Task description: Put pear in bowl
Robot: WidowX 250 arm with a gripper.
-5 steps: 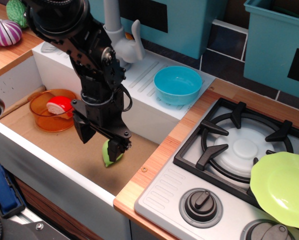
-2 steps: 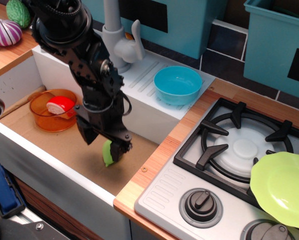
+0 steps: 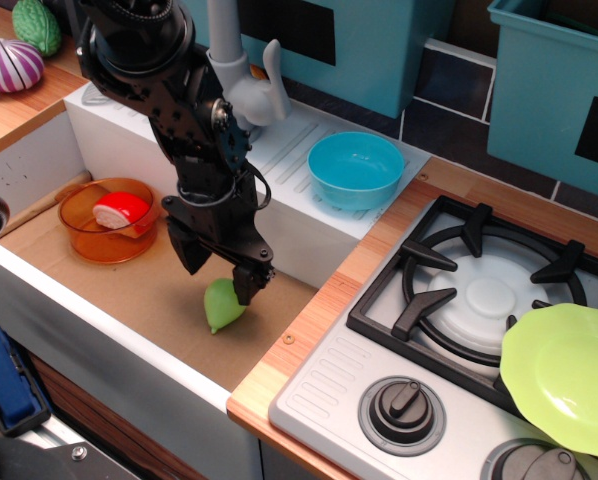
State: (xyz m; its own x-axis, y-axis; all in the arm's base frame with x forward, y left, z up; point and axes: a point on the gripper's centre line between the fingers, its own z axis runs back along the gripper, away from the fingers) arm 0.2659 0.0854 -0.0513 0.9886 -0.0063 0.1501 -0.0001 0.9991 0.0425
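Note:
The pear (image 3: pixel 222 305) is small, smooth and light green. It lies on the brown floor of the sink (image 3: pixel 129 290), near the sink's right wall. My black gripper (image 3: pixel 219 276) hangs just above it with its jaws apart, one finger (image 3: pixel 191 256) to the left and one finger (image 3: pixel 248 285) at the pear's upper right edge. The pear rests on the floor and is not lifted. The sky-blue bowl (image 3: pixel 356 170) stands empty on the white drainboard (image 3: pixel 289 150) behind the sink, up and to the right of the gripper.
A transparent orange bowl (image 3: pixel 107 222) with a red-and-white item stands at the sink's left. A grey faucet (image 3: pixel 241 70) rises behind the arm. A stove (image 3: pixel 479 300) with a lime-green plate (image 3: pixel 564 365) lies to the right. Teal bins stand at the back.
The gripper has come down and shifted slightly right, from higher above the pear to just above it. The pear has stayed in place on the sink floor.

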